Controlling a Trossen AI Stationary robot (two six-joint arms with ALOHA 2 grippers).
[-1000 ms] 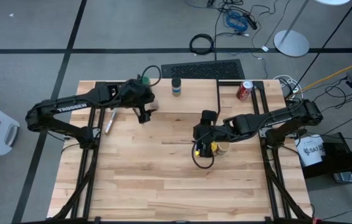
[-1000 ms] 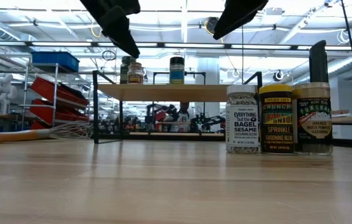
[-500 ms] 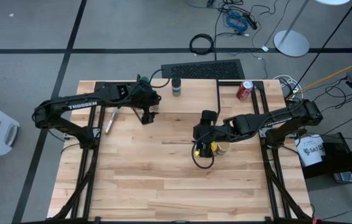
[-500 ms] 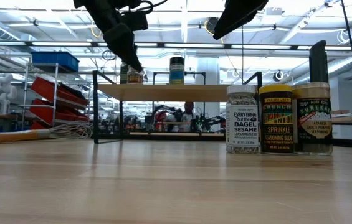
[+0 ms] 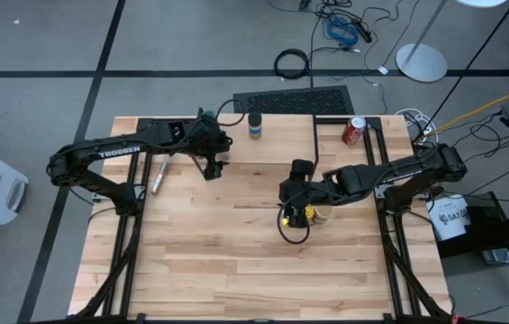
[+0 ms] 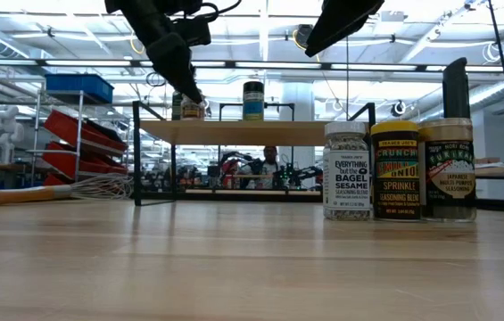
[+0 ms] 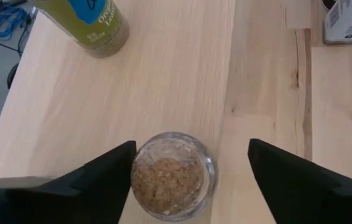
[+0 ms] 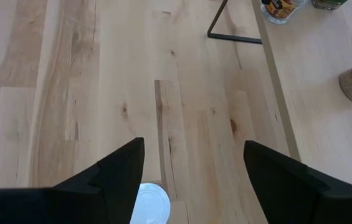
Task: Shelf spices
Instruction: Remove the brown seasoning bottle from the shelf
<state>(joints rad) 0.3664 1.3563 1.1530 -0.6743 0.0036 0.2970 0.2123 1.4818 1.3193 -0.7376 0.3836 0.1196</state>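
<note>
While the left gripper [image 7: 188, 168] hangs over the shelf [image 6: 243, 132] with its two dark fingers [image 7: 101, 177] spread wide, a small clear jar of tan-brown seasoning [image 7: 172, 176] stands upright on the board between them, with a gap on the right side as far as the left wrist view shows, so nothing is held. Just beyond on the same light-wood board stands a jar with a blue-and-yellow label [image 7: 88, 25]; in the low view this second jar [image 6: 252, 100] shows a dark lid, standing apart from the first, and a green-lidded jar [image 6: 178, 100] is half hidden behind the left arm. The shelf sits on thin black legs at the far edge of the table [image 5: 236, 261]. Right gripper [image 8: 191, 180]: poised above the middle of the table, fingers parted and empty, over a white-lidded jar [image 8: 151, 204]. In the low view three jars stand side by side on the tabletop: a bagel sesame blend with a white lid [image 6: 347, 171], a yellow-lidded onion sprinkle [image 6: 395, 171], and a dark-labelled jar [image 6: 450, 171]. Also present: a red soda can [image 5: 353, 131] at the far right of the table, and a wire whisk [image 6: 73, 189] lying at the far left.
</note>
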